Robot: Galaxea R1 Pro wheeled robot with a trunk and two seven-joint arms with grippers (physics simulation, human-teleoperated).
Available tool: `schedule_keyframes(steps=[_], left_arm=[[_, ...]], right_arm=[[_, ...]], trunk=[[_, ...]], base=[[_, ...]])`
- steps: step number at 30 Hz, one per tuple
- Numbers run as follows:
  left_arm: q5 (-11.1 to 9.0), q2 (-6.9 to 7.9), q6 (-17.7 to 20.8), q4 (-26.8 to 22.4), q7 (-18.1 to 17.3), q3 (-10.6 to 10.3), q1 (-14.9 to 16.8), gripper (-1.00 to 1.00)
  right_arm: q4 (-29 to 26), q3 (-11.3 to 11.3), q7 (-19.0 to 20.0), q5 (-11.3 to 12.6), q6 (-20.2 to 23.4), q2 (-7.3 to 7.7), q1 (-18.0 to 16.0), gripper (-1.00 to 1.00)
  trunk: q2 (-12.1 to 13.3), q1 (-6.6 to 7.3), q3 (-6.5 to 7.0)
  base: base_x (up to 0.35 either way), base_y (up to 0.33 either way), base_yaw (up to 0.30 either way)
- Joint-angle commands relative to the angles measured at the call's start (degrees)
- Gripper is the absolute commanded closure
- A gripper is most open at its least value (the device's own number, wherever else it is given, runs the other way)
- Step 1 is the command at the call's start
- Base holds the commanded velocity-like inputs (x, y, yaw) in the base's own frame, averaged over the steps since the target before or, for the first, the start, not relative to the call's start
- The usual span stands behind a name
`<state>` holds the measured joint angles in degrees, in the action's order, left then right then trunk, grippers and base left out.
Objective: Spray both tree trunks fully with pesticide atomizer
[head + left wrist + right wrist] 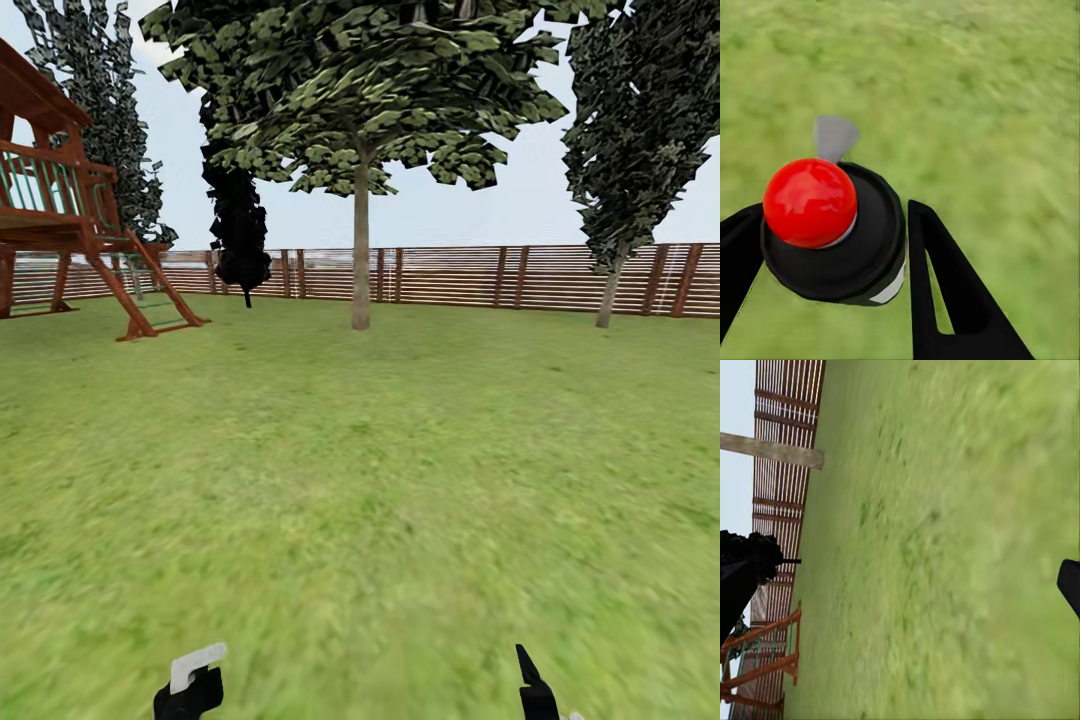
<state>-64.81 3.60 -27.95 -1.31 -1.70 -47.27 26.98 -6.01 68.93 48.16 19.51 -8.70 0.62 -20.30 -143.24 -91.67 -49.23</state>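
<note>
The pickup looks done: the left gripper (832, 247) has its two black fingers closed against the sides of the pesticide atomizer (832, 232), a black canister with a red round cap and a grey nozzle pointing away over the grass. In the head view it sits low at about 7 o'clock (192, 680).

The spraying is all still to come, I'd say. The nearest tree (360, 110) stands at 12 o'clock, well apart across the lawn (380, 480), its tree trunk (360, 250) bare and grey-brown in front of the fence (460, 275). A wooden play tower (70, 210) is at 10 o'clock.

The right gripper (540, 690) at 5 o'clock holds nothing I can see; how wide it stands I cannot tell.

No writing or label is readable on the canister.
</note>
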Motion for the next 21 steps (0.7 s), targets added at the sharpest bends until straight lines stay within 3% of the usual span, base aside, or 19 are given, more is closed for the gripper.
schedule_keyframes(steps=[1,21], left_arm=[[0.02,0.00,0.00,0.00,0.00,-0.01,0.00,1.00],[0.04,0.00,0.00,0.00,0.01,-0.01,0.00,1.00]], right_arm=[[0.01,-0.01,0.00,0.00,0.00,0.00,0.00,-1.00],[0.01,-0.02,0.00,0.00,0.00,0.00,0.00,-1.00]], trunk=[[0.00,0.00,0.00],[0.00,0.00,0.00]], base=[[0.323,0.118,0.000],[0.323,0.118,0.000]])
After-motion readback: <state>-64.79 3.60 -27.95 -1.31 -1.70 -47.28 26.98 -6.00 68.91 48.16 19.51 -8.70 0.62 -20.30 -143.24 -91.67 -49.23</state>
